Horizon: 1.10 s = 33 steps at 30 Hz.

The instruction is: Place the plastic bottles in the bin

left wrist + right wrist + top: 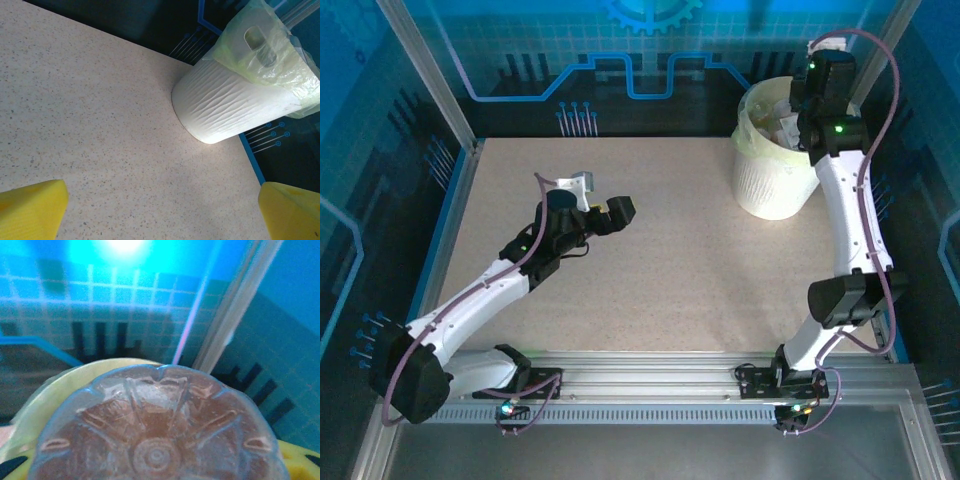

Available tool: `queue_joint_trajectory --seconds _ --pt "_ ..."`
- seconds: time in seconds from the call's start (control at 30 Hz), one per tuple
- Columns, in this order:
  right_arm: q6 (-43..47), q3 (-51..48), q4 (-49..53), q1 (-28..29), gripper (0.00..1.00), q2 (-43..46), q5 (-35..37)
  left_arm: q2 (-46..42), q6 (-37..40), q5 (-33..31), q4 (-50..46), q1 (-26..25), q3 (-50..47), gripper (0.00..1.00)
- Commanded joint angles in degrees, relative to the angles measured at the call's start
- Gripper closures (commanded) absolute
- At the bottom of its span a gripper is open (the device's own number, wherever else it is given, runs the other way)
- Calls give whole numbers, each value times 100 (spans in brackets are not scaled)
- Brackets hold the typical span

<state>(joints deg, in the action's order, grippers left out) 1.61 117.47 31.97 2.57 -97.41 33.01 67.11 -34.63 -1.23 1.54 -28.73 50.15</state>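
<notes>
Right claw [156,467]: grips a plastic bottle [157,410].
Bin [35,405]: just under it; you drop straight.
Left claw [162,212]: wide open.

Robot lab cell, aluminium frame [430,75], printed backdrop [520,40]

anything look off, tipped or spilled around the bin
Nothing stands out. The bin stands upright with its bag liner over the rim, and the right claw grips a bottle above it; no spill shows on the table.
</notes>
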Motion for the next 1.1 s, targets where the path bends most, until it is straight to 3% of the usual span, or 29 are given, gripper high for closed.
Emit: queue_joint_trajectory --seconds 0.0,0.23,0.4,0.57,0.8,1.07 --pt "263 65 -478 -192 57 -142 517 -154 -85 -174 -74 74 -135 1" --pt "167 -1431 -2565 6 56 248 976 -111 -174 -202 113 105 -302 1" --pt "-191 -2324 -3331 -110 57 507 958 -102 -128 -184 89 141 -326 1" --pt "-825 -1790 -1794 -324 58 556 -552 -88 -65 -191 14 175 -360 1" --pt "-845 -1282 -1259 -261 58 588 -1531 -1 -175 -149 74 197 -376 1" --pt "-208 -1005 -676 -257 56 -401 -2106 -69 -281 -130 75 201 -486 1"
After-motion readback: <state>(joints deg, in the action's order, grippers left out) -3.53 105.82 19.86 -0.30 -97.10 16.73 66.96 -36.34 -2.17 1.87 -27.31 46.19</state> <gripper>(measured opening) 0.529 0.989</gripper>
